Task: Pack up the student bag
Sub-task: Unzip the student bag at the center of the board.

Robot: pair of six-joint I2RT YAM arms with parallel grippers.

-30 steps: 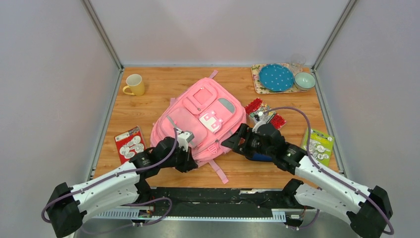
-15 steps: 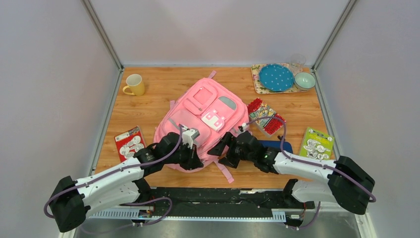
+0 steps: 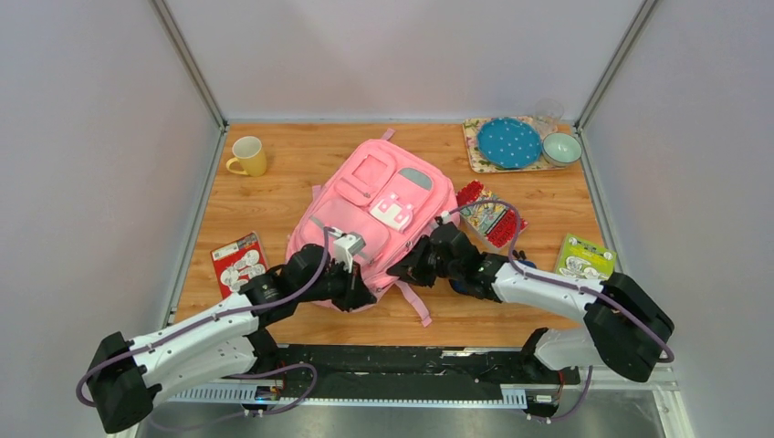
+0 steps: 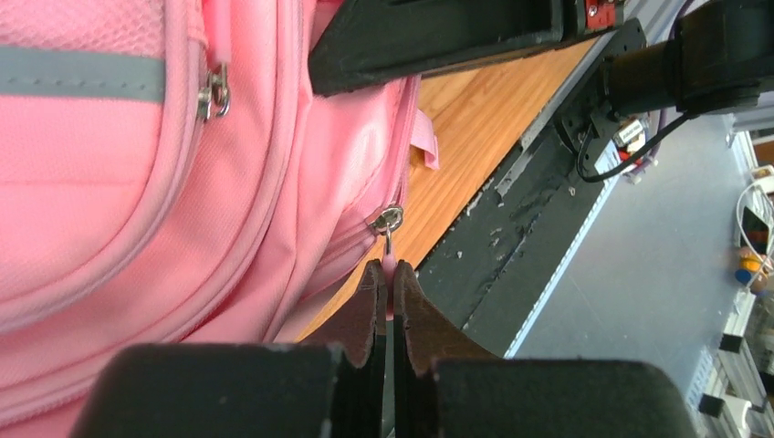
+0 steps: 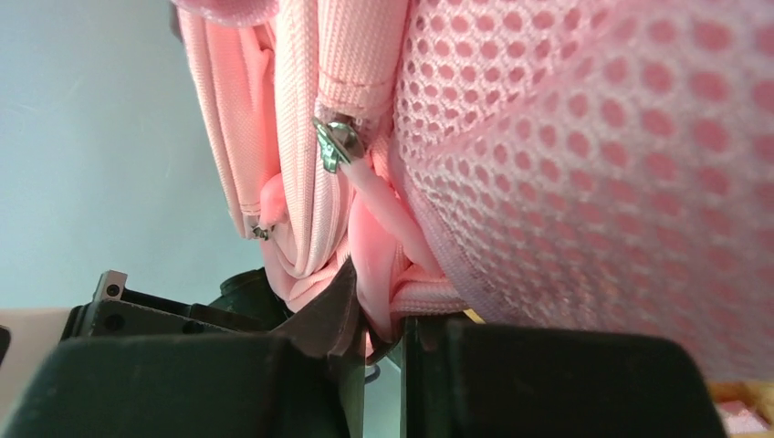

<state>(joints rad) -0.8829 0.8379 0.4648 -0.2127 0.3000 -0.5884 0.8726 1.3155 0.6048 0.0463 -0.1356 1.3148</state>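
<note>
Seen from overhead, the student bag [image 3: 374, 214] is lying flat in the middle of the frame on the wooden counter [image 3: 292, 164], front pockets facing up and its body angled a little. One pink strap [image 3: 418, 306] is trailing toward the lower edge.

Both arms are reaching in from the bottom of the frame and meeting at the bag's near end. At the wrist camera, the left tool [image 4: 388, 278] is clenching a pink zip pull [image 4: 390, 263], which is hanging from a silver slider on the bag's side seam. The right tool [image 5: 379, 315] is clamping a bunched fold of the bag's pink fabric just below another metal slider, with mesh padding filling the right side of that view.

Around the counter, a yellow mug [image 3: 247, 155] is sitting at upper left. A red blister pack [image 3: 239, 265] is lying at the left edge. A patterned tray [image 3: 476, 146] at upper right is carrying a blue dotted plate [image 3: 509, 142], a pale bowl [image 3: 561, 148] and a clear glass [image 3: 549, 113]. A red-edged packet [image 3: 488, 214] is resting just beside the bag's right side, and a green card pack [image 3: 582, 258] is lying further right.

Plain pale walls [image 3: 392, 55] are closing in the space, and grey metal posts [image 3: 187, 64] are running up at the back corners. A black rail [image 3: 411, 360] is lining the near edge.
</note>
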